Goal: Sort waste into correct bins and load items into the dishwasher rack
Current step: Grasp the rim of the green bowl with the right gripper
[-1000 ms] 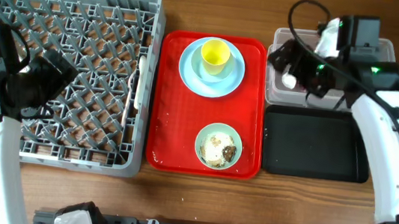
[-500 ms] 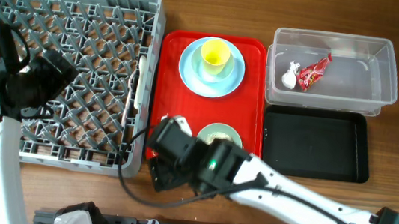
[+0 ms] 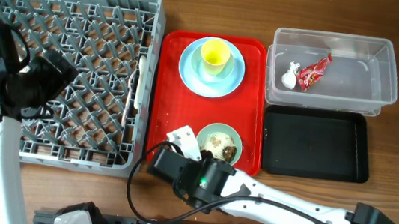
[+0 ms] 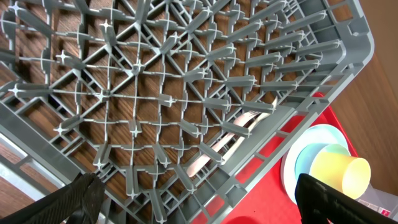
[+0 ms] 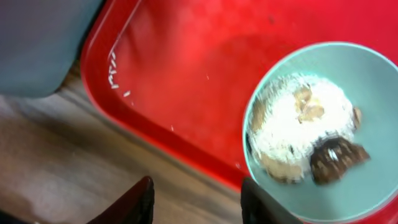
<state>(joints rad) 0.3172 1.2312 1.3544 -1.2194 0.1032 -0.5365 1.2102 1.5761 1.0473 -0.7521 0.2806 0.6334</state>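
Note:
My right gripper [image 3: 171, 156] [image 5: 199, 202] hovers low over the front edge of the red tray, just left of the pale green bowl [image 3: 218, 145] [image 5: 323, 130]. Its fingers stand apart with nothing between them. The bowl holds whitish rice scraps with brown bits [image 5: 298, 127]. The red wrapper [image 3: 314, 70] and white tissue wad [image 3: 289, 75] lie in the clear tub [image 3: 385, 69]. A yellow cup [image 3: 215, 56] [image 4: 341, 175] stands on the blue plate [image 3: 191, 73]. My left gripper [image 4: 208, 202] hangs wide open over the grey rack [image 3: 0, 146] [image 4: 186, 74]. White cutlery [image 3: 139, 82] [image 4: 230, 134] lies in the rack.
The red tray [image 3: 176, 87] [image 5: 186, 81] sits between the rack and the two bins. The black tray [image 3: 315, 144] lies in front of the clear tub with nothing in it. A few rice grains [image 5: 113, 68] lie on the red tray's front left corner.
My right arm has swung from over the clear tub down to the red tray's front edge beside the bowl, and its jaws have narrowed. The left arm has not moved.

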